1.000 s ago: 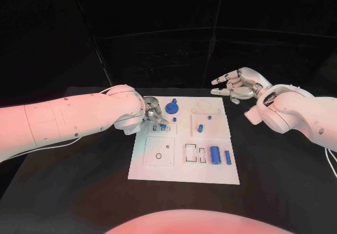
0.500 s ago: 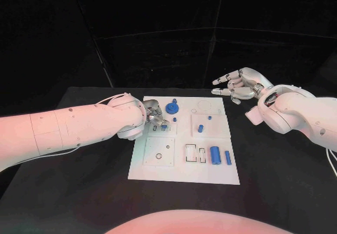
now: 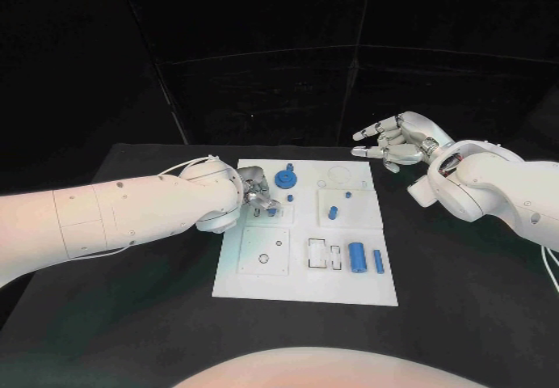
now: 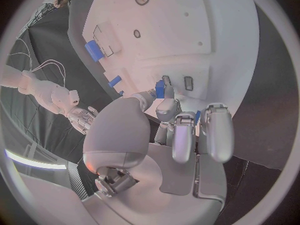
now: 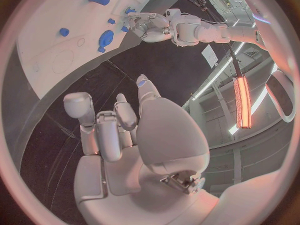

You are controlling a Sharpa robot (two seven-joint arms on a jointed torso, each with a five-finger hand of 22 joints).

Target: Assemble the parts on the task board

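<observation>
The white task board (image 3: 305, 279) lies mid-table. My left hand (image 3: 258, 196) hovers low over its far left part and pinches a small blue part (image 4: 160, 89) between thumb and a finger, just above two small slots (image 4: 188, 83). A round blue part (image 3: 287, 179) and a small blue peg (image 3: 290, 197) sit right beside that hand. A blue piece (image 3: 332, 213) stands in the middle of the board, and a blue cylinder (image 3: 356, 257) and a thin blue bar (image 3: 377, 260) lie near the front right. My right hand (image 3: 396, 141) hangs raised beyond the far right corner, fingers apart, holding nothing (image 5: 119, 125).
A square plate with a small hole (image 3: 264, 249) and rectangular cut-outs (image 3: 318, 253) mark the board's near half. A faint round outline (image 3: 338, 174) sits at the far right. Black table (image 3: 466, 275) surrounds the board on all sides.
My left arm has swung inward and its hand has edged slightly right and nearer along the board, still pinching the small blue part. The right hand has stayed put.
</observation>
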